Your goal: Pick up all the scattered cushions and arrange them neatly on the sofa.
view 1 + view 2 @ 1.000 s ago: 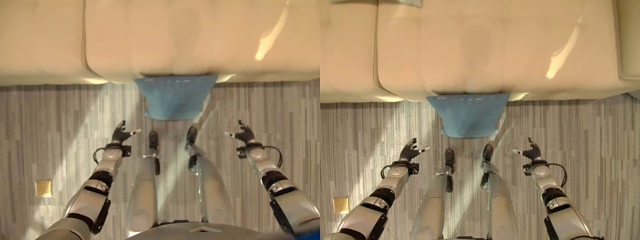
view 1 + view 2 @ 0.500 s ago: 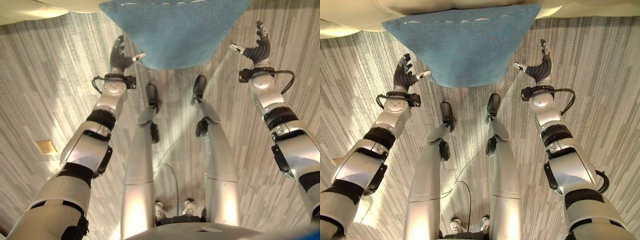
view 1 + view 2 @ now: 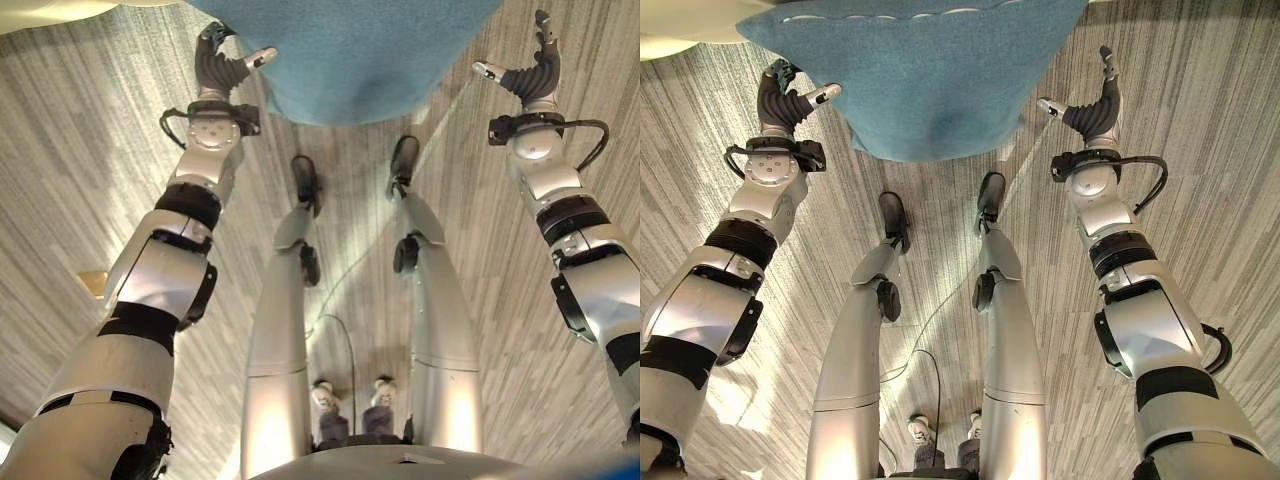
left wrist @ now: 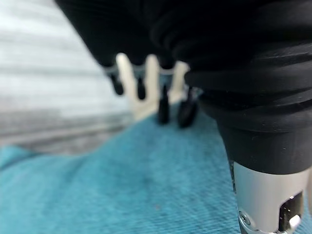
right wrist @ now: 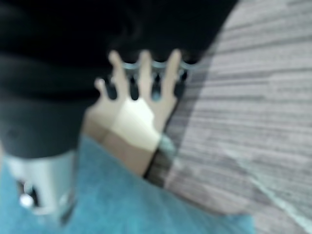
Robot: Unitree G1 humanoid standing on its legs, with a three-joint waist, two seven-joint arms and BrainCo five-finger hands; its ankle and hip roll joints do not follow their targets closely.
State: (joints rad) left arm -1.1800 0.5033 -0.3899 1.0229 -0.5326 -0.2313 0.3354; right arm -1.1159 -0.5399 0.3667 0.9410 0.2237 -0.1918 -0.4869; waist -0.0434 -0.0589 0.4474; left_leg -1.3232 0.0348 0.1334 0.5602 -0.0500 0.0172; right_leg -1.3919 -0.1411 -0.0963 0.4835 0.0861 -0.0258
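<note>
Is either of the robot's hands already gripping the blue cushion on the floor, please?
No: in the right eye view the left hand and right hand are spread open on either side of the blue cushion, neither closed on it.

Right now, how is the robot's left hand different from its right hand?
The left hand sits right at the blue cushion's edge, its thumb reaching over the cloth; the right hand stays a little clear of the cushion, over the striped floor. Both are open, thumbs pointing inward, one on each side, holding nothing.
</note>
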